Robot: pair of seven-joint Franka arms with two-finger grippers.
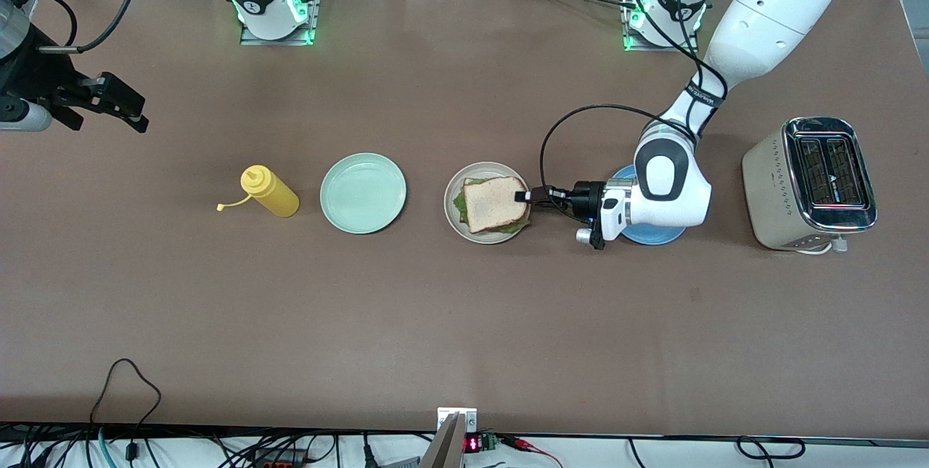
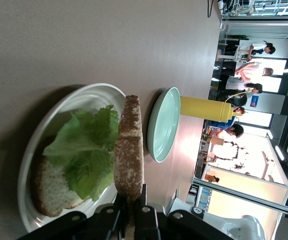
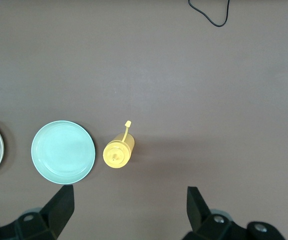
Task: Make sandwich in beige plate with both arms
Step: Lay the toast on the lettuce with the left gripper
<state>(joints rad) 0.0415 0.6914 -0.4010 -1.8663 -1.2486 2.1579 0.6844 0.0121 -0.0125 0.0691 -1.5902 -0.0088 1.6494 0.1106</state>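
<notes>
The beige plate (image 1: 452,215) sits mid-table and holds a bread slice (image 2: 46,187) with a green lettuce leaf (image 2: 86,150) on it. My left gripper (image 1: 524,196) is shut on the edge of the top bread slice (image 1: 495,203), which is over the lettuce; in the left wrist view that slice (image 2: 129,150) shows edge-on between my fingers. My right gripper (image 1: 120,107) is open and empty, raised over the right arm's end of the table, where that arm waits. Its fingers (image 3: 59,207) frame bare table in the right wrist view.
A mint-green plate (image 1: 363,192) and a yellow squeeze bottle (image 1: 270,191) lie beside the beige plate toward the right arm's end. A blue plate (image 1: 657,234) lies under my left wrist. A toaster (image 1: 813,183) stands at the left arm's end.
</notes>
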